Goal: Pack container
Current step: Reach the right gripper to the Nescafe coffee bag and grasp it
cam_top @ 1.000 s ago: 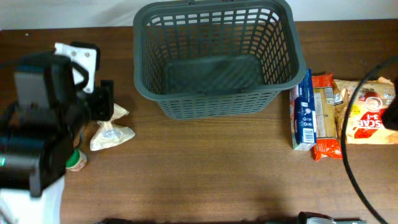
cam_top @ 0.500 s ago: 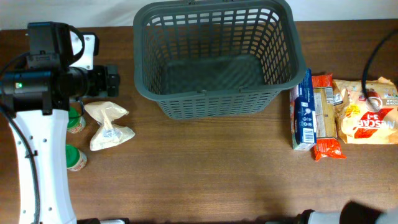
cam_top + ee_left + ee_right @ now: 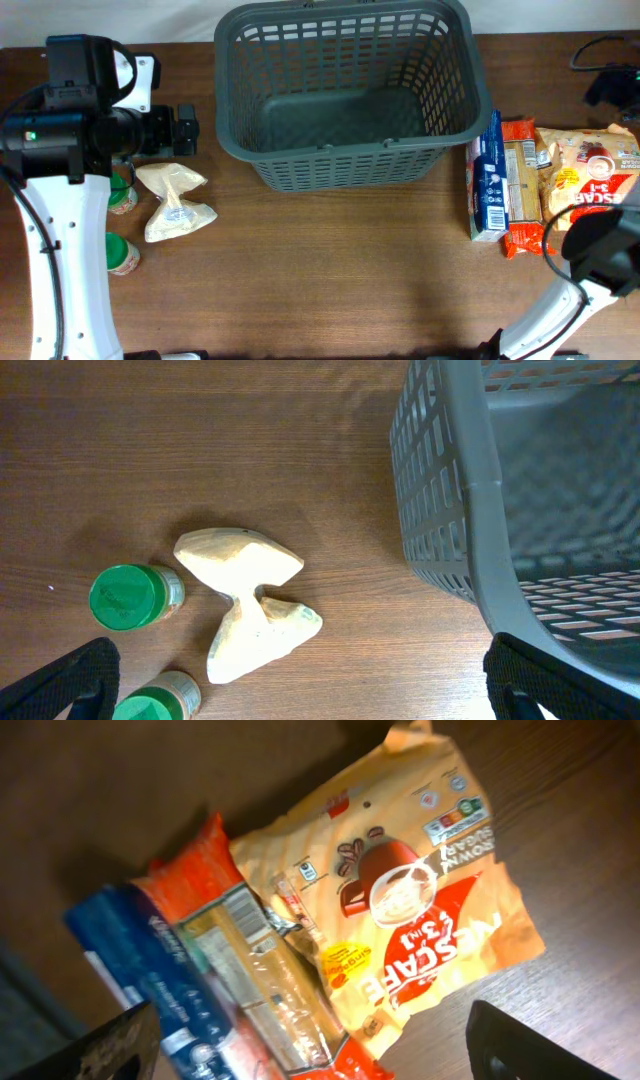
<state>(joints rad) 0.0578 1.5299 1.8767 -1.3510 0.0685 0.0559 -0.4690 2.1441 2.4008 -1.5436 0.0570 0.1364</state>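
**Desk:** So, where is the container?

**Photographer:** The dark grey slotted plastic basket (image 3: pixel 350 165) sits at the top centre of the overhead frame, on a brown wooden table (image 3: pixel 330 290). In the left wrist view its lattice wall fills the right side.

**Desk:** And the arms?

**Photographer:** The left gripper (image 3: pixel 188 130) hangs at upper left, just beside the basket's left wall. Its fingers (image 3: pixel 70 680) are spread wide at the bottom corners of the wrist view and hold nothing. Below it lie a beige crumpled pouch (image 3: pixel 250 600) and two green-lidded jars (image 3: pixel 125 595), all at the left of the overhead frame.

**Desk:** The right one?

**Photographer:** The right gripper (image 3: pixel 310 1020) also has its jaws wide apart and holds nothing. It hovers over the groceries at the right edge. A blue packet (image 3: pixel 140 960), an orange-red packet (image 3: pixel 230 920) and a yellow Nescafé 3-in-1 bag (image 3: pixel 420 910) lie side by side, touching. The blue one is nearest the basket.
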